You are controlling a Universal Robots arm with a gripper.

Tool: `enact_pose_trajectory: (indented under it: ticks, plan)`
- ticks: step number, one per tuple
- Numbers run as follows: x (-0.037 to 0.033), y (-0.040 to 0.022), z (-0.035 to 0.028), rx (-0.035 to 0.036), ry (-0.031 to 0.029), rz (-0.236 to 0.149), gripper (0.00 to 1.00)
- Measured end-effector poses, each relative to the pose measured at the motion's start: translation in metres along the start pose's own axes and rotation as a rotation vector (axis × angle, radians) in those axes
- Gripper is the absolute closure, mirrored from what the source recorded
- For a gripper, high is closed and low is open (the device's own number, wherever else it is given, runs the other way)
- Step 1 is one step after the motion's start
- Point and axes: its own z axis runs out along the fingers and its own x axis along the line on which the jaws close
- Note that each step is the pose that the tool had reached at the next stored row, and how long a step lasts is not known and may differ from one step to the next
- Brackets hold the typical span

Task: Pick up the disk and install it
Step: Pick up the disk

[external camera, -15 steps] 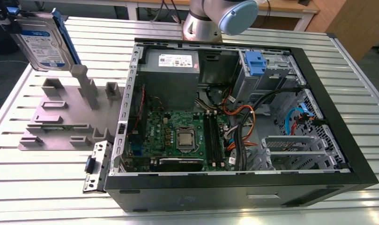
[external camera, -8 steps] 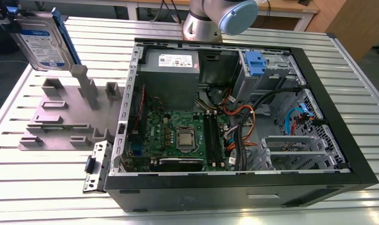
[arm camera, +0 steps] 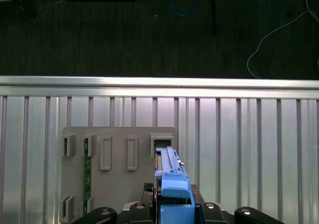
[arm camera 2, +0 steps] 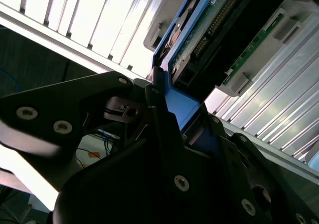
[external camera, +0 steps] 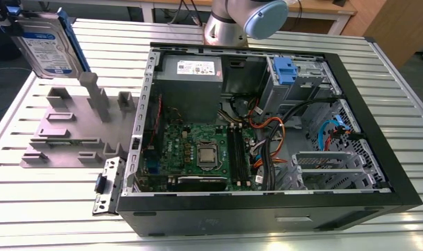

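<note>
Black pincer clenched on the handle end of the blue-framed silver hard disk — stiff, weighty (shock-sensitive, I'd judge).

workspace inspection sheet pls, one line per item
surface: slatted metal table
job's things: disk upright in its blue carrier, over the grey slotted holder; open computer case beside that
clutter: green board standing in a holder slot
grippers: tool shut on the disk's carrier handle
cables: orange, blue and black bundle inside the case; loose cables on the floor
surroundings: dark floor, wooden furniture
</note>
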Motion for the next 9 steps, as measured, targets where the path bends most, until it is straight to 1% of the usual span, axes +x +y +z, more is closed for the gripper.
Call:
enact_pose_trajectory:
  ticks: [9]
  plan:
    - [-0.0001,0.0001,-0.0029,-0.0003,0.0001,0.000,0.63]
